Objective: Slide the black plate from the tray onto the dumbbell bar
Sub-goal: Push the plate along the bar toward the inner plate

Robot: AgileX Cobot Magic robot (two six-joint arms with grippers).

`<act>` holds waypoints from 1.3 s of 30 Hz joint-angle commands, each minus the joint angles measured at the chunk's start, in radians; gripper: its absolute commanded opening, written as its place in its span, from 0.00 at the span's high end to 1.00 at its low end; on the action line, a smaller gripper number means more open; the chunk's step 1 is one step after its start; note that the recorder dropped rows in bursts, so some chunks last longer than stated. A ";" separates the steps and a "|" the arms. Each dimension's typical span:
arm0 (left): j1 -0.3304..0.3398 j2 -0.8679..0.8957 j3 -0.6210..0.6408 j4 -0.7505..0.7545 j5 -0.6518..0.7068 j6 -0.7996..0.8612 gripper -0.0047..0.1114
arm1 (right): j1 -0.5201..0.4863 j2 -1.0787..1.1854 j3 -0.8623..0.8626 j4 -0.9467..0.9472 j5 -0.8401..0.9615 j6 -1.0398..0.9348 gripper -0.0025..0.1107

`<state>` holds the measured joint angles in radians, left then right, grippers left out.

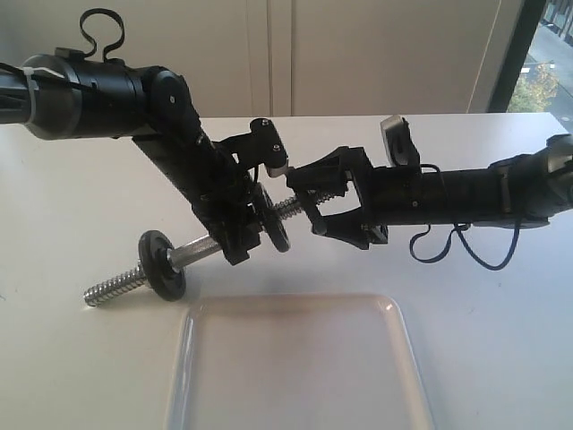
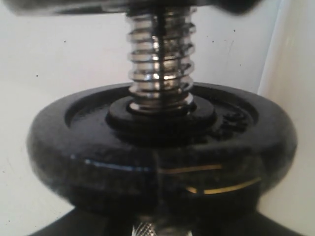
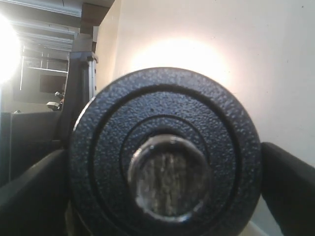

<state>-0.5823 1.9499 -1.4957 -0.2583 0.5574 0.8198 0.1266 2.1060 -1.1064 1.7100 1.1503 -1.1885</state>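
The right hand (image 1: 306, 202) hangs level over the worktop (image 1: 501, 349), jaws spread wide and gripping the black plate by its rim, one finger above and one below the threaded end of the dumbbell bar (image 1: 199, 253). Just past its fingertips another black disc (image 1: 276, 224) sits on the bar, clear of the tray (image 1: 295, 372). From the right wrist, the plate faces the hand squarely, the bar's end fills its central hole, and a dark finger shows on either side.

The left hand (image 1: 240, 244), at the end of a steeply slanted arm, is clenched on the smooth middle of the bar. It grips right beside the other disc, on the side away from the right hand. The bar tilts: the end at the right hand is raised, and the far threaded end is low by the worktop. A third black disc (image 1: 161, 264) rides the bar beyond the left hand.

The white tray lies flat on the worktop on the camera's side of both hands, apart from them, its floor and low rim in full view.
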 commanded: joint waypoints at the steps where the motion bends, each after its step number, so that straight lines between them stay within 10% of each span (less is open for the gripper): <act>1: -0.001 -0.054 -0.019 -0.073 -0.060 -0.009 0.96 | 0.033 -0.008 -0.009 0.034 0.071 -0.027 0.98; 7: -0.001 -0.054 -0.019 -0.073 -0.060 -0.009 0.96 | 0.067 -0.008 -0.009 0.034 0.071 -0.076 0.92; 18: -0.001 -0.054 -0.019 -0.073 -0.060 -0.009 0.96 | 0.076 -0.008 -0.009 0.034 0.071 -0.090 0.25; 39: -0.001 -0.054 -0.019 -0.074 -0.065 -0.009 0.96 | 0.113 -0.008 -0.009 0.034 0.071 -0.037 0.24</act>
<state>-0.5823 1.9499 -1.4957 -0.2652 0.5656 0.8302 0.2194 2.1116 -1.1064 1.7475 1.0897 -1.2246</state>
